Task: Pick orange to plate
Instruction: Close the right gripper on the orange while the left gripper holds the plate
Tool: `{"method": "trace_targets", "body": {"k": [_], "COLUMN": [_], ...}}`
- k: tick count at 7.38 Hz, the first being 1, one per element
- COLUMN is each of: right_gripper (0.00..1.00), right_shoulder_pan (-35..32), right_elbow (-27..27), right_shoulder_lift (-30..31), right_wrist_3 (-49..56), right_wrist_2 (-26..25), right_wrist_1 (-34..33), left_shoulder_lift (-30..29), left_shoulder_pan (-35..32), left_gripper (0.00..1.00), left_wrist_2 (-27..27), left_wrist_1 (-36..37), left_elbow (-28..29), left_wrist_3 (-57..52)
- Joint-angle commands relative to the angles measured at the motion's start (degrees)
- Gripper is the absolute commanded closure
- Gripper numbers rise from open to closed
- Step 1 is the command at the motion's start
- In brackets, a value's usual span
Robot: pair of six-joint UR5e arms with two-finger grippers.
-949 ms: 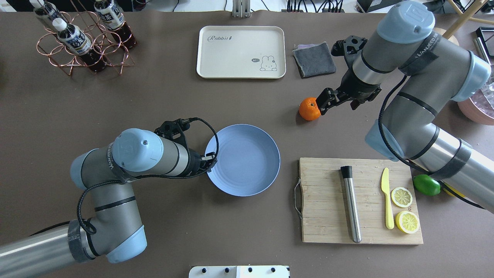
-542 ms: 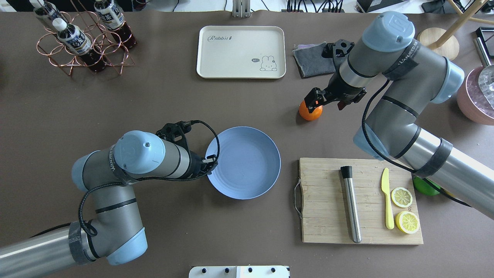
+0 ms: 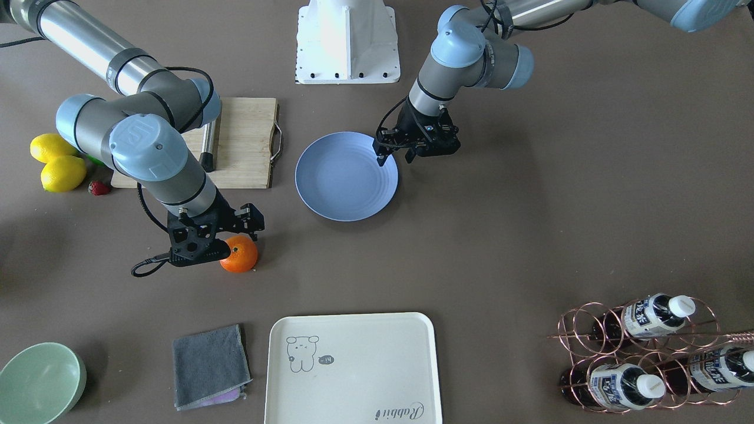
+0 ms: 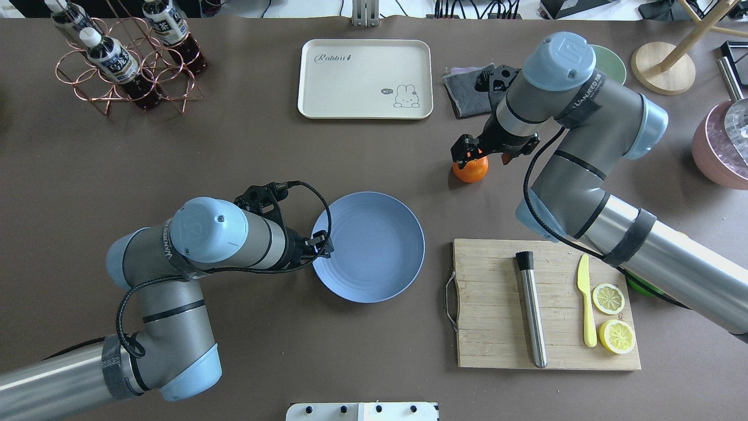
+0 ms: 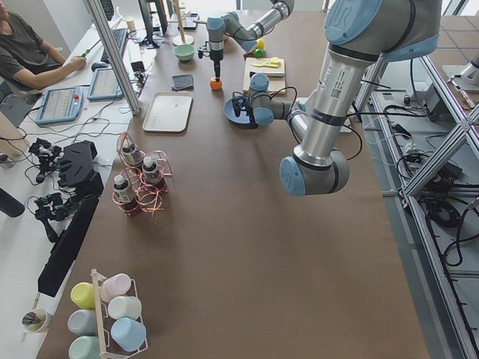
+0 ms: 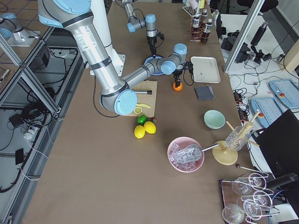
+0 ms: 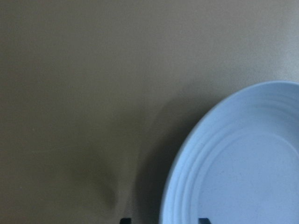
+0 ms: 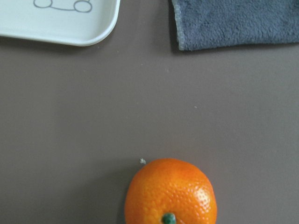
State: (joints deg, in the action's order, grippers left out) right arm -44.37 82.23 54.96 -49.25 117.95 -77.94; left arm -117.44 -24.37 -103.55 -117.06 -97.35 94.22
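Note:
The orange [image 4: 471,170] sits on the brown table, right of and beyond the pale blue plate [image 4: 374,257]. My right gripper [image 4: 467,153] hangs just above the orange, open, its fingers over the fruit's far side. In the front view that gripper [image 3: 242,227] stands close above the orange [image 3: 239,254]. The right wrist view shows the orange [image 8: 170,193] at the bottom centre, stem dimple up, with no fingers in sight. My left gripper [image 4: 323,244] is open astride the plate's left rim. Its two fingertips [image 7: 125,220] show either side of the plate's [image 7: 233,177] edge.
A cream tray [image 4: 365,79] and a grey cloth [image 4: 467,96] lie beyond the orange. A cutting board [image 4: 497,304] with a metal muddler, yellow knife and lemon slices lies right of the plate. A bottle rack [image 4: 125,58] stands far left, a pink bowl [image 4: 721,146] far right.
The right arm swung left, and its gripper went from the orange's right side to above it. The plate shifted slightly toward the near edge with the left gripper.

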Motion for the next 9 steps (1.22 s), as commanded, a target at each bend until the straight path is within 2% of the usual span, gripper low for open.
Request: {"method": "trace_targets", "body": {"k": [1, 4, 5, 6, 8, 9], "right_gripper": [0.0, 0.03, 0.69, 1.0, 1.0, 1.0], "right_shoulder_pan": [0.8, 1.5, 1.6, 1.6, 2.3, 4.4], "right_elbow": [-3.4, -4.5, -4.5, -4.5, -0.4, 1.3], "right_shoulder_lift": [-1.3, -1.6, -1.6, -1.6, -2.8, -3.9], "right_wrist_3": [0.9, 0.8, 0.1, 0.2, -5.3, -9.1], "right_wrist_2": [-2.5, -3.3, -3.3, -3.2, -1.2, -1.0], "right_wrist_1": [0.6, 0.7, 0.7, 0.7, -0.2, -0.2], "left_shoulder_lift": [-0.1, -0.1, -0.2, -0.2, 0.6, 3.0], "left_shoulder_pan": [-0.1, -0.1, -0.1, -0.3, -3.6, -5.5], "left_gripper": [0.03, 0.03, 0.03, 0.03, 0.03, 0.03], "left_wrist_2": [0.0, 0.0, 0.0, 0.0, -0.5, -1.9], "left_wrist_1": [0.0, 0.1, 0.0, 0.0, 1.3, 3.0], "left_elbow": [0.0, 0.0, 0.0, -0.1, -2.9, -5.0], "left_wrist_3": [0.0, 0.0, 0.0, 0.0, -0.3, -6.0]}}
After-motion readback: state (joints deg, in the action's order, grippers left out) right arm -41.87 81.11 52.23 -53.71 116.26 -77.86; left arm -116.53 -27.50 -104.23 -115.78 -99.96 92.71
